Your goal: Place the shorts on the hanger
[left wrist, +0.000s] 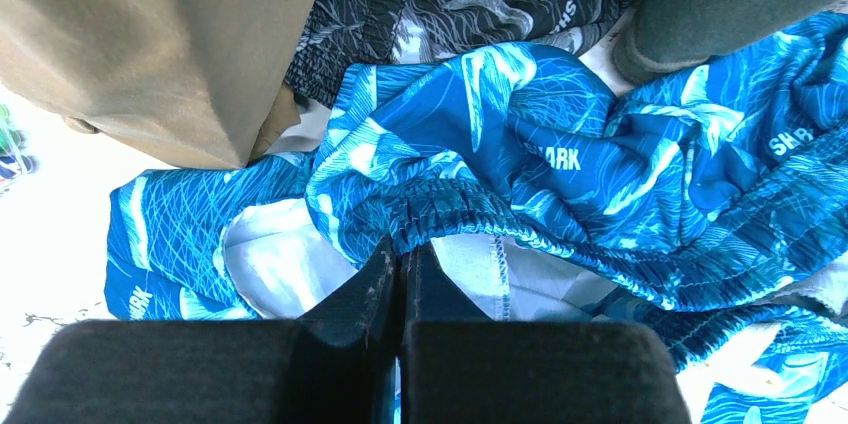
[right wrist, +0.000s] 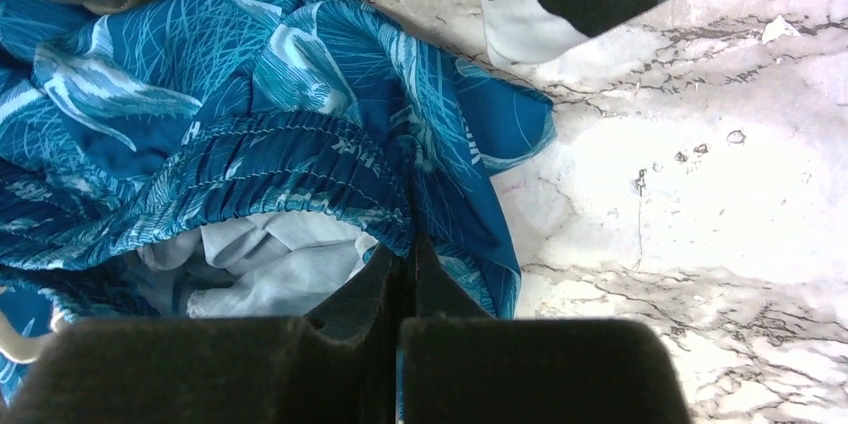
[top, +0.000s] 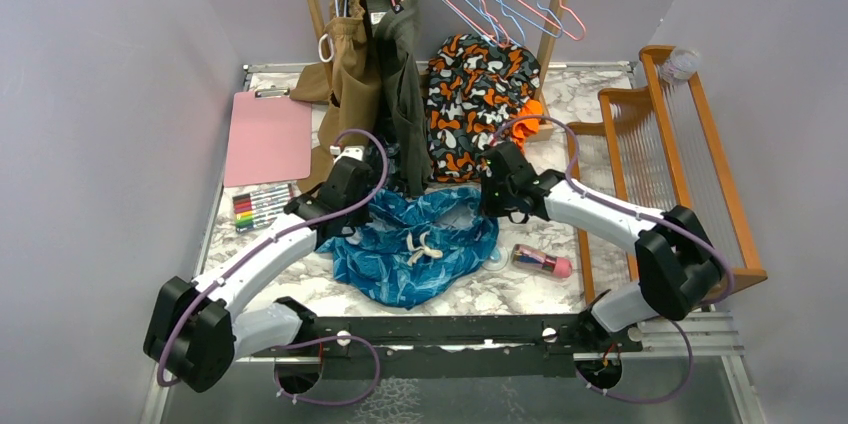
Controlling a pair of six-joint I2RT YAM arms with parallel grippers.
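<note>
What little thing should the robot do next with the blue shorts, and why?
The left gripper and right gripper each have their jaws shut on the waistband of the shorts, one at each side, but the shorts lie crumpled on the table. So the next move is probably lifting both straight up together, letting the fabric hang free.

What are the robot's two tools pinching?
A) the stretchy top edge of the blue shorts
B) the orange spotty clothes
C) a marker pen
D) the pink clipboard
A: in the wrist views, the left tool and the right tool are each closed on the gathered waistband of the shorts.
</note>
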